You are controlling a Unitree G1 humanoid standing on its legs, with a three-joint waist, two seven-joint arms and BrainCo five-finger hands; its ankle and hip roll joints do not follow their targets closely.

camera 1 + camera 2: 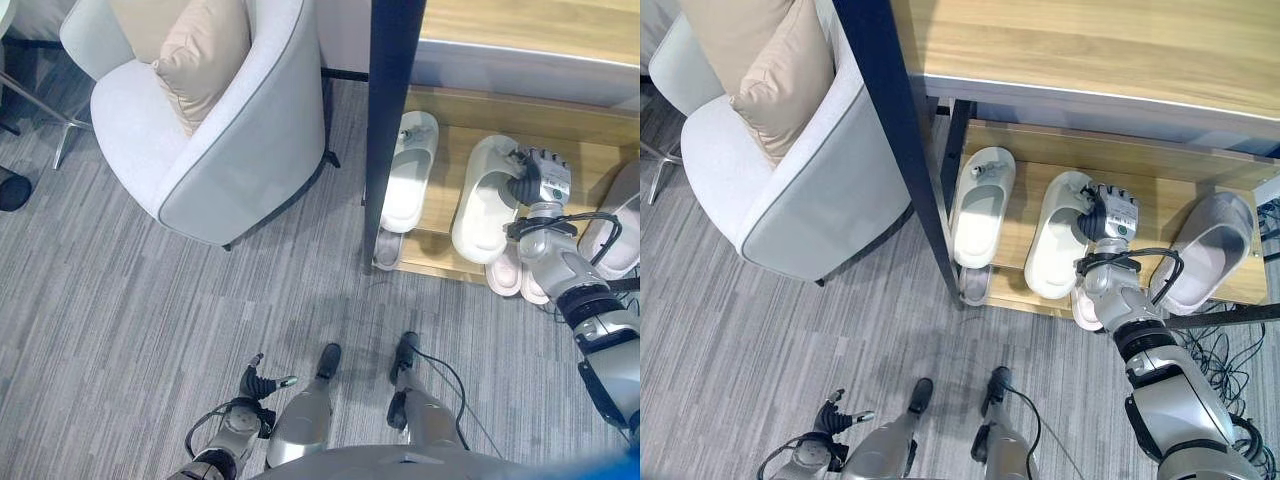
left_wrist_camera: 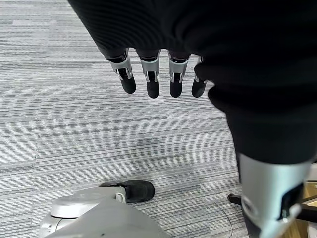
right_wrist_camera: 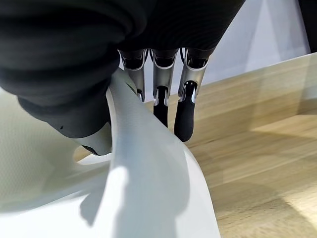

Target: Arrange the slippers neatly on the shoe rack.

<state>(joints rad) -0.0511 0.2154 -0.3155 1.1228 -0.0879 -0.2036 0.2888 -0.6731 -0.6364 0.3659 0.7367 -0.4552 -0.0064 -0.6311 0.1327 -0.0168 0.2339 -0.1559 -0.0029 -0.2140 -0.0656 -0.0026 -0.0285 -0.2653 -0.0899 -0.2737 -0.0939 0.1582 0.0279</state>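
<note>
Smooth white slipper (image 1: 1055,250) in right hand (image 1: 1106,215)

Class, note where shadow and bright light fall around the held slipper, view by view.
Right wrist view: the slipper pinched in the right hand shades its own footbed, and shadow lies on the wooden shelf beside it. Right eye view: the rack top is brightly lit, the shelf beneath dimmer.

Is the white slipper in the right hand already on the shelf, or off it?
On it: the white slipper lies on the wooden shelf, with the right hand pinching its strap between thumb and fingers.
</note>
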